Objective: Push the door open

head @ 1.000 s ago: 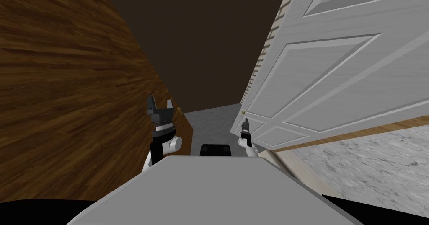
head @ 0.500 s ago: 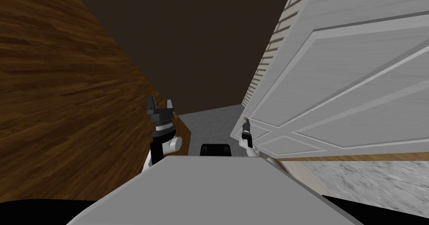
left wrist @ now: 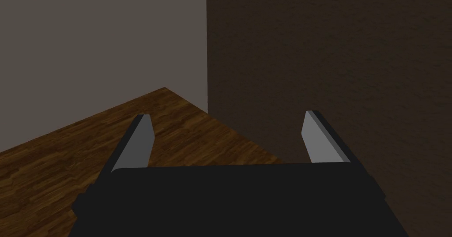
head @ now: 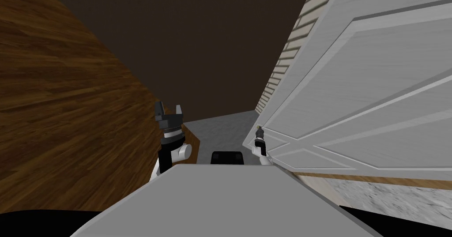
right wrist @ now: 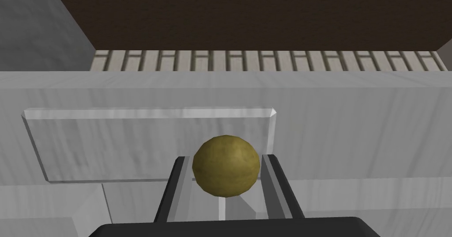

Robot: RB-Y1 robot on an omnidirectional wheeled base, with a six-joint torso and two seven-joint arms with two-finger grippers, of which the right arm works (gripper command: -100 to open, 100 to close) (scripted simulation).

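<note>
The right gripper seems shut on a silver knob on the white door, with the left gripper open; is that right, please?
Not quite: the knob is dull gold, not silver, as the right wrist view shows. The right gripper is shut on it, on the white door, and the left gripper is open.

Left tool (left wrist: 227, 114), fingers (left wrist: 137, 141) apart, by wood-grain surface (left wrist: 57, 168) and dark wall (left wrist: 335, 49)

The door (head: 353, 93) is white with faint grey streaks — its knob (right wrist: 226, 166) a mottled olive-gold. The wooden surface (head: 66, 115) is brown with darker grain; the wall (head: 198, 49) dark brown, the floor (head: 223, 127) mottled grey
</note>
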